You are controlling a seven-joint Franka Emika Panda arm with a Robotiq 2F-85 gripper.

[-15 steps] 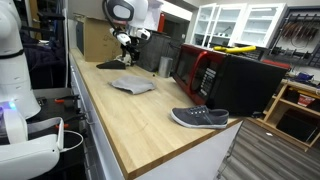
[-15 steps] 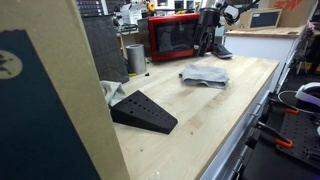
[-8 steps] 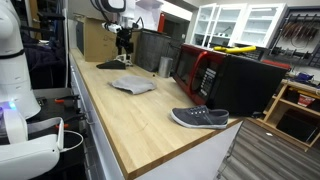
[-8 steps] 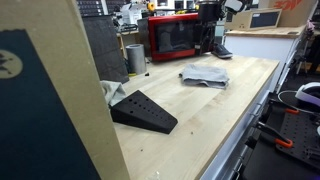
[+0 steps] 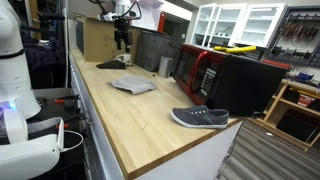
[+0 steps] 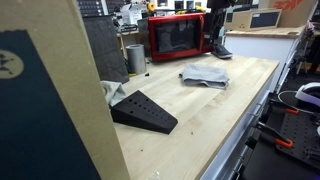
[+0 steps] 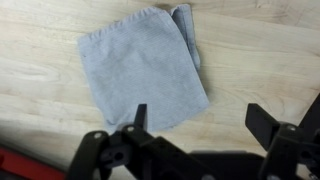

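Cloth (image 7: pixel 140 70), grey and folded to a rough square, lies flat on the pale wooden table (image 7: pixel 40 90); along its right edge in the wrist view a second layer peeks out from under the top one. The two black fingers (image 7: pixel 140 118) come in from the bottom of that view, spread wide apart with nothing between them, and they hang clear above the cloth without touching it. The cloth's lower corner shows in the gap between them.

In an exterior view the fingers (image 5: pixel 122 42) hang high over the far end of the table (image 5: pixel 130 125), in front of a cardboard box (image 5: pixel 97 40), and the cloth (image 5: pixel 132 85) sits lower down, about mid-table. A black wedge (image 5: pixel 110 64) lies beyond the cloth, and a dark shoe (image 5: pixel 200 118) lies nearer the camera, close to the table's edge and well apart from the cloth. A red microwave (image 5: pixel 200 72) stands along the back of the table, with a metal cup (image 5: pixel 165 66) just beside it.

In an exterior view from the opposite end, the wedge (image 6: pixel 143 110) is nearest the camera, the cloth (image 6: pixel 204 75) lies behind it, and the cup (image 6: pixel 135 58) and microwave (image 6: pixel 175 38) stand near the far side
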